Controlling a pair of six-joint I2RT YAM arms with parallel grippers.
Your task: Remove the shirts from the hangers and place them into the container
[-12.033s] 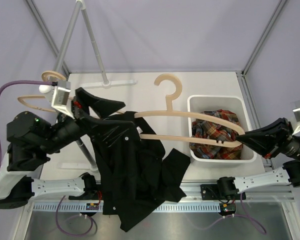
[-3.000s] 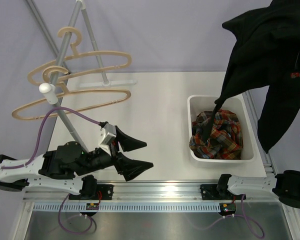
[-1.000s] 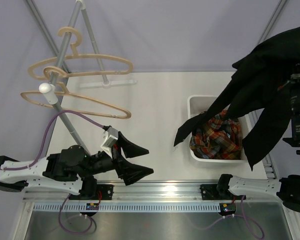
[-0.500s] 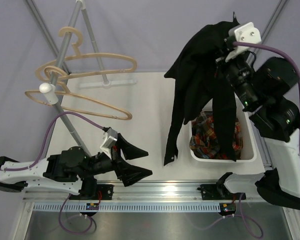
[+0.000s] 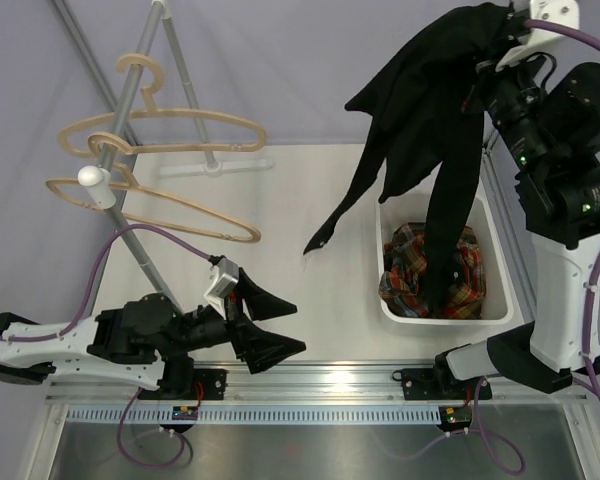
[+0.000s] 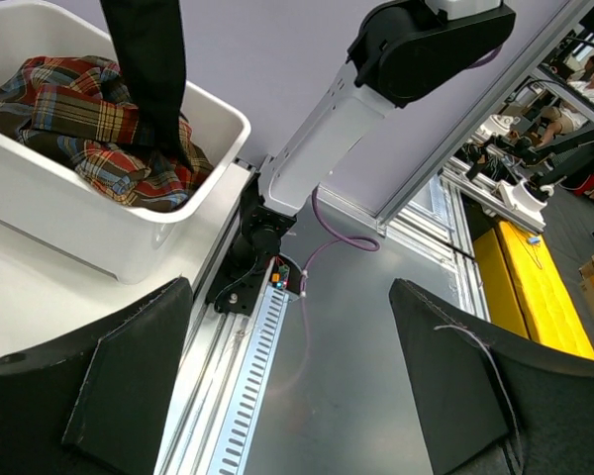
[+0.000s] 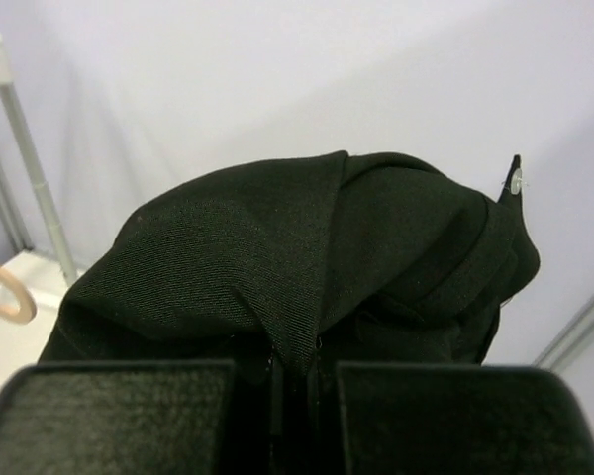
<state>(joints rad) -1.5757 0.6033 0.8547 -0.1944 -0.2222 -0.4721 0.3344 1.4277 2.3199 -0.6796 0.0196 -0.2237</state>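
The black shirt (image 5: pixel 430 130) hangs limp at two o'clock with its tail in the container (image 5: pixel 440 318) at three. The right gripper (image 7: pixel 295 381) is clamped on a bunched fold. The cloth looks light and soft, best held there. The left gripper (image 5: pixel 298 326) is spread and empty.

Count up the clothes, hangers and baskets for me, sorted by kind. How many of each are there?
Shirts: 2, a black shirt and a plaid shirt
Wooden hangers: 2, the upper hanger and the lower hanger
White basket: 1
Total: 5
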